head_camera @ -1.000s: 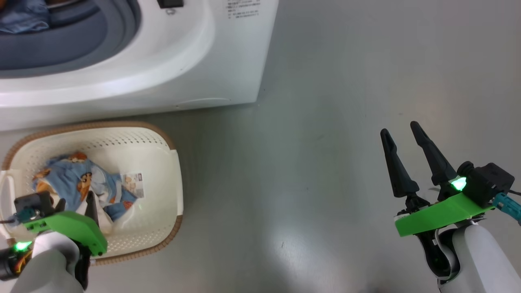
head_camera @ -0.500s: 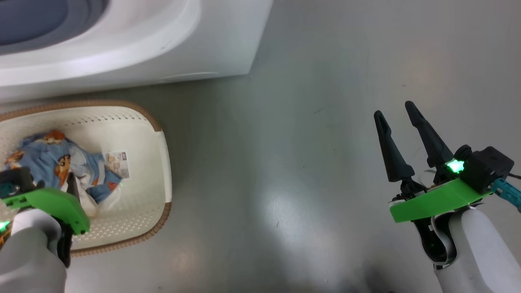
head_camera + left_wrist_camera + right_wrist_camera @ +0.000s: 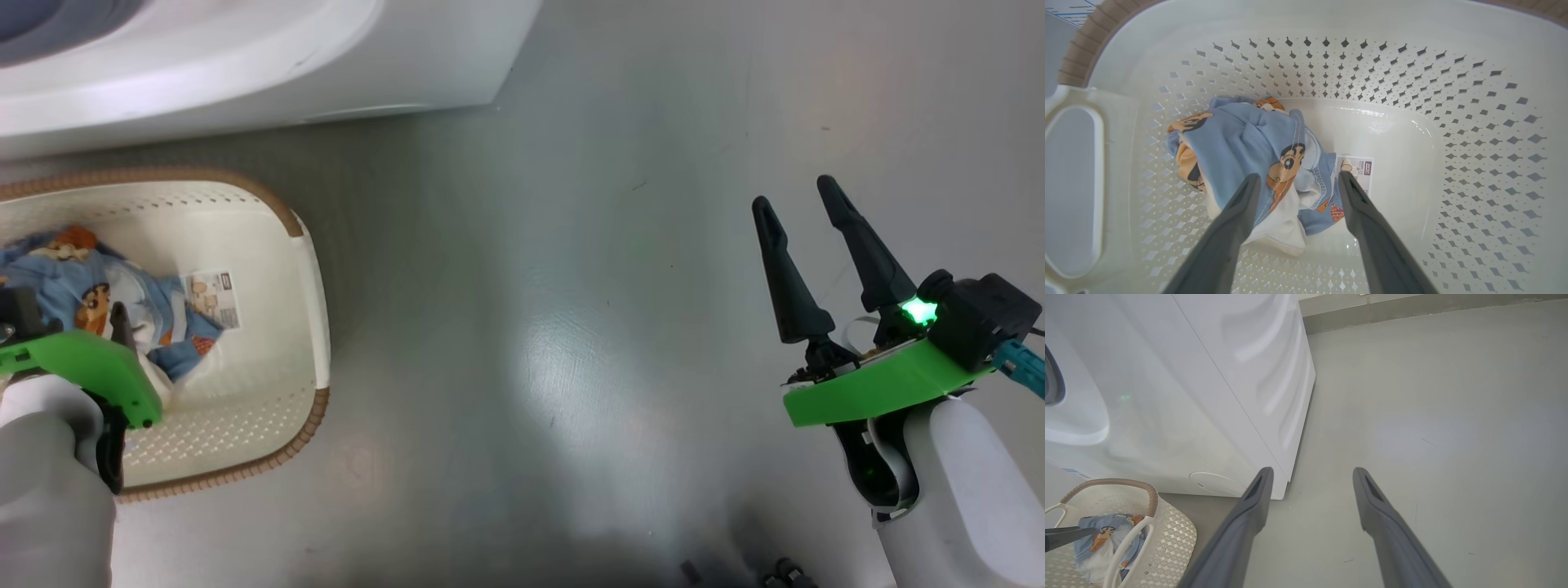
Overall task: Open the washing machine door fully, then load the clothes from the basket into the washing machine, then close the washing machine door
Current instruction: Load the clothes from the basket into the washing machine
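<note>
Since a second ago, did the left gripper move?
Yes. The left gripper moved lower over the clothes in the basket; the camera shifted too.

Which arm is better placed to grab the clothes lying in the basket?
Left. The left claw, open, is above the clothes in the basket. The right claw, also open, hangs over bare floor, well apart from the basket.

Paper label (image 3: 1359,171) on basket (image 3: 1453,122) floor: small print and a dark logo box, not legible.
Sticker (image 3: 1070,472) on washer (image 3: 1208,396): blue-edged, unreadable.
</note>
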### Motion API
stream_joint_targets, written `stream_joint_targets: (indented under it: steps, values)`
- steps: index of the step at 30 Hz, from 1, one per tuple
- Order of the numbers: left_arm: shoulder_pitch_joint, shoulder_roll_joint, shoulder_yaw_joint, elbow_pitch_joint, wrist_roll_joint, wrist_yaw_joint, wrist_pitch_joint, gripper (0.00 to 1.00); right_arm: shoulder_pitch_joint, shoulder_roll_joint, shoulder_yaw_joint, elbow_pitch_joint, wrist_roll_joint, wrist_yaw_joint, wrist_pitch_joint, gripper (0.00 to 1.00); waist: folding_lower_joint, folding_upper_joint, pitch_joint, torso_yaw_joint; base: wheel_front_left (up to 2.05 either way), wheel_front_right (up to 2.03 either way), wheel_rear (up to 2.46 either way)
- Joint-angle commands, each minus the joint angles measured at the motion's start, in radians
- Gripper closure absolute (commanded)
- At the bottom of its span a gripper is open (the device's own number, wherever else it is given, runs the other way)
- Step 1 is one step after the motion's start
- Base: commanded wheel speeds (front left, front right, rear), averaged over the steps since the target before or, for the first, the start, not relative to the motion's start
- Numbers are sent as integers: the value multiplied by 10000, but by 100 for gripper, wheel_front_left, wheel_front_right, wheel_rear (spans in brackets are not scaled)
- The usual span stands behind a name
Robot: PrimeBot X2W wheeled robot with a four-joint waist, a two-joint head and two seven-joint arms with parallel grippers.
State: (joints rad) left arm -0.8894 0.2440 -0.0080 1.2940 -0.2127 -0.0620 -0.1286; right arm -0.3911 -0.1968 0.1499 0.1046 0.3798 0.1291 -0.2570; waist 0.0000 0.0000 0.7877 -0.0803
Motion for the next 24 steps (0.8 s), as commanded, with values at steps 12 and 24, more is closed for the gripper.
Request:
stream_joint_targets:
  steps: [12,24]
  values:
    - [-82,718,18,-34,-99,297,218,0,143,-77,239,-379,-81,16,-48,0,0,0,452,-60,0,0,0]
    - [-372,845,-85,-33,-216,433,280,0,101,-172,307,-525,-121,16,-48,0,0,0,818,-54,0,0,0]
